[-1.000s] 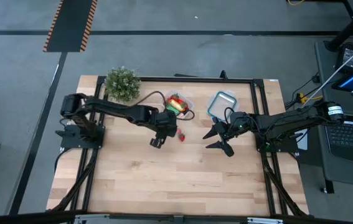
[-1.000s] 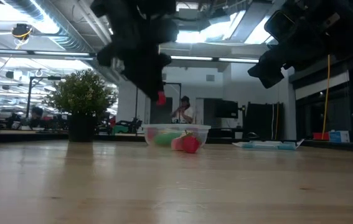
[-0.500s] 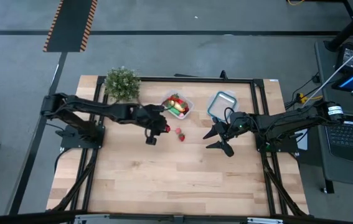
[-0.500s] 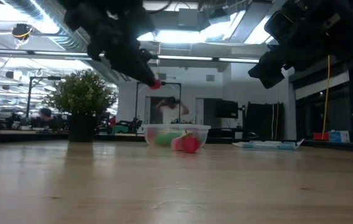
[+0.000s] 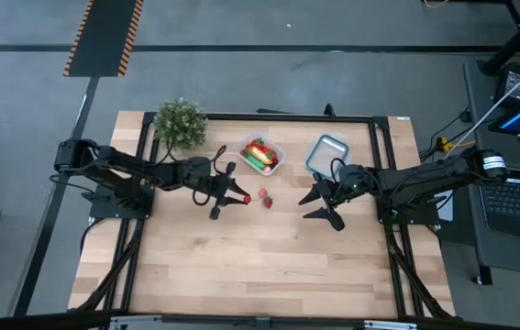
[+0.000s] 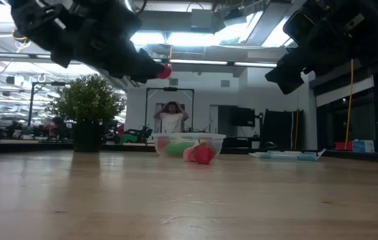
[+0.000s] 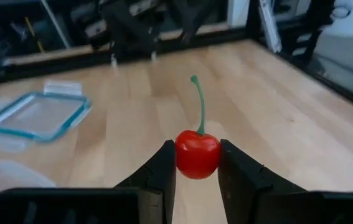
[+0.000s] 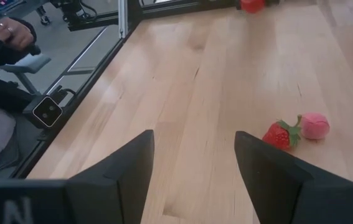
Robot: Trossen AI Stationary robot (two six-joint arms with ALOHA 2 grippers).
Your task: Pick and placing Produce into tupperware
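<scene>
My left gripper is shut on a small red cherry with a green stem, held above the table left of the loose pieces. The clear tupperware stands at the far middle with a banana, green and red pieces inside; it also shows in the low view. A strawberry and a pink piece lie on the table near the tupperware. My right gripper is open and empty, right of them. My left gripper pinches the cherry's round red body between its two fingertips, one on each side. The fingers reach about level from the table's left. The cherry is lifted clear of the table, and its green stem points away from the gripper.
A clear blue-rimmed lid lies right of the tupperware. A bushy potted plant stands at the far left. Bare wood fills the near half of the table. A person stands in the room behind.
My left gripper has risen with the cherry and drawn a little toward the table's left, tipping from pointing down to nearly level. The cherry has stayed pinched and now hangs higher above the table.
</scene>
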